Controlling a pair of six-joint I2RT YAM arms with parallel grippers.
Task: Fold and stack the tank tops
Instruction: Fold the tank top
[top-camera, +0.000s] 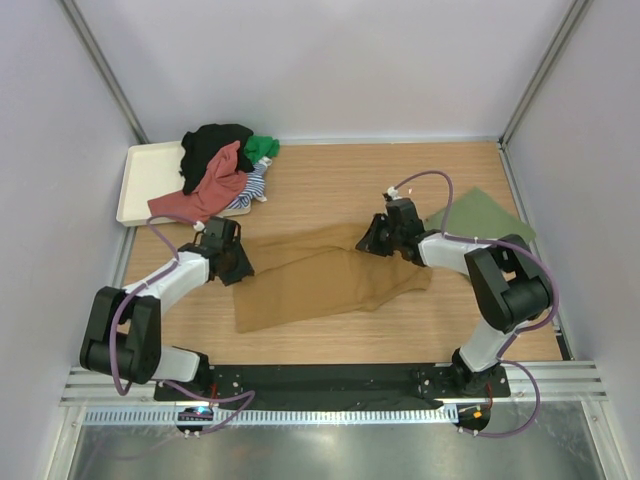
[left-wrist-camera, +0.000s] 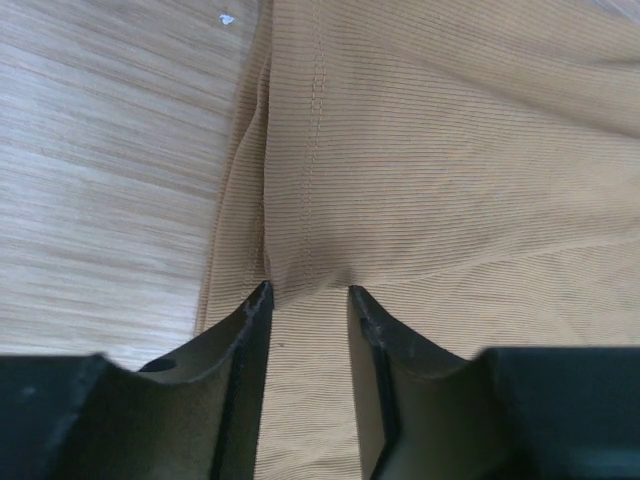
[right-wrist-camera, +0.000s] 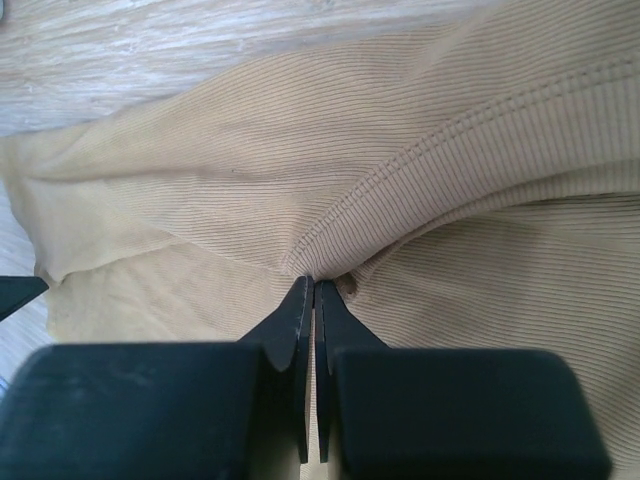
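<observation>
Pale walls (top-camera: 300, 60) box in three sides, and down the middle runs a light wooden table (top-camera: 330, 180) with the grain going left to right. Far left, a cream tray (top-camera: 140, 180) carries a pile (top-camera: 220, 165) of tops (black, dusty red, a flash of bright green, something striped), spilling over its right rim onto the wood. Far right, a green top (top-camera: 480, 215) lies flat near the wall.

Centre stage: the brown top (top-camera: 320, 280), spread long across the table, ribbed cloth, rumpled toward its right end.

Over to the left pincer (top-camera: 235, 262), down at the top's left edge. From the wrist view its fingers (left-wrist-camera: 250, 330) stand apart, tips pressed on the cloth just beside a stitched seam, ribbed fabric showing in the gap between them (nothing clamped that I can see).

And the right pincer (top-camera: 372, 237), at the far right part of the top: jaws together, squeezed tight on a fold of the brown cloth right by the hem, creases fanning out from the tips.
</observation>
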